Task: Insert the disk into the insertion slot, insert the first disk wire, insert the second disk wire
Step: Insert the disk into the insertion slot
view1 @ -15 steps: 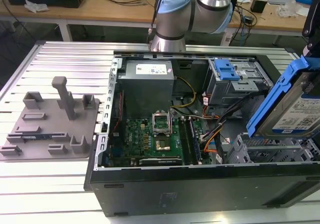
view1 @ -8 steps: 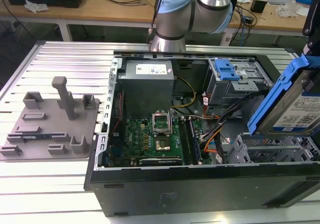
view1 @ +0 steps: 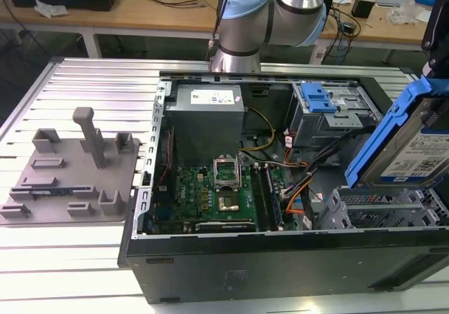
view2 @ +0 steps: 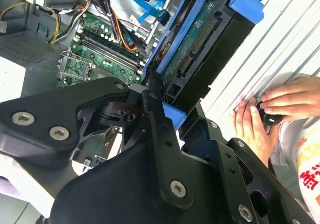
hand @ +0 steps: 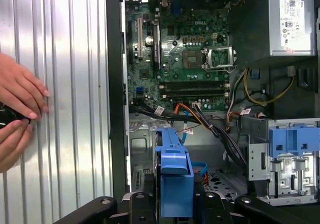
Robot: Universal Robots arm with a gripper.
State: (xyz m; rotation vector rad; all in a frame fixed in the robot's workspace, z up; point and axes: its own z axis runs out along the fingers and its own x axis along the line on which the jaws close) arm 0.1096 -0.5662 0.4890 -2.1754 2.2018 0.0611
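The disk (view1: 414, 142), silver with a white-and-blue label in a bright blue carrier, hangs tilted above the open computer case at the exterior view's right. My gripper (view2: 175, 109) is shut on it, its black fingers (view2: 152, 114) clamping the carrier's broad faces. In the first wrist view the carrier (hand: 175, 171) stands edge-on between the gripper's (hand: 175, 206) two sides. The insertion slot (view1: 379, 212), a grey perforated cage, lies just below the disk in the case's near right corner. Dark and orange wires (view1: 309, 181) run loose beside the cage.
A taller grey cage with a blue latch (view1: 328, 104) and the grey power-supply box (view1: 207, 114) stand at the case's back. The motherboard (view1: 217, 195) lies in the middle. A person's hands (view2: 265, 111) rest on the slatted table beside the case. A grey fixture plate (view1: 70, 174) sits on the exterior view's left.
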